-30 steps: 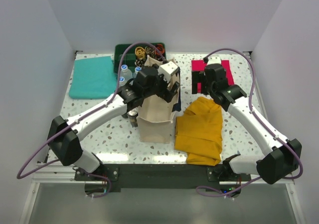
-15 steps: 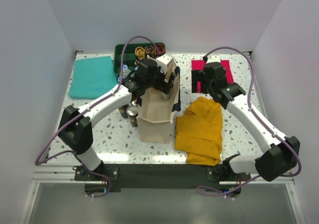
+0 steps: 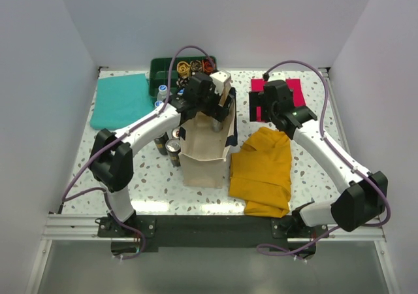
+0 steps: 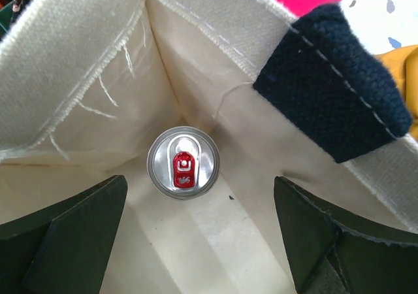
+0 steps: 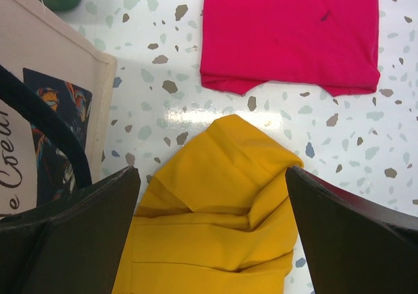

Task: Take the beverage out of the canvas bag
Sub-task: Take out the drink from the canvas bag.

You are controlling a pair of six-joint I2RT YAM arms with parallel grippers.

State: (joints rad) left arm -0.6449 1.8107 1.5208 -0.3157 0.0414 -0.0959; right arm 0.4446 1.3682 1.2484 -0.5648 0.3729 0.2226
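The cream canvas bag [image 3: 204, 160] stands upright mid-table, its navy handle [image 4: 333, 98] at the rim. Deep inside stands the beverage [image 4: 182, 161], a silver can with a red pull tab. My left gripper [image 4: 199, 232] hangs open over the bag's mouth, steeply tilted, its dark fingers [image 4: 65, 235] on either side below the can and not touching it. In the top view the left gripper [image 3: 219, 114] sits at the bag's back rim. My right gripper [image 5: 212, 235] is open above the mustard-yellow cloth [image 5: 215, 228], to the right of the bag [image 5: 46, 111], holding nothing.
A magenta cloth [image 3: 277, 98] lies at the back right and a teal cloth [image 3: 121, 101] at the back left. A green bin [image 3: 183, 72] of small items stands behind the bag. Bottles [image 3: 162, 93] and dark cans [image 3: 173, 151] stand left of the bag.
My left arm has swung its gripper farther back and down over the bag's mouth. The right gripper has hardly moved. Both stayed open.
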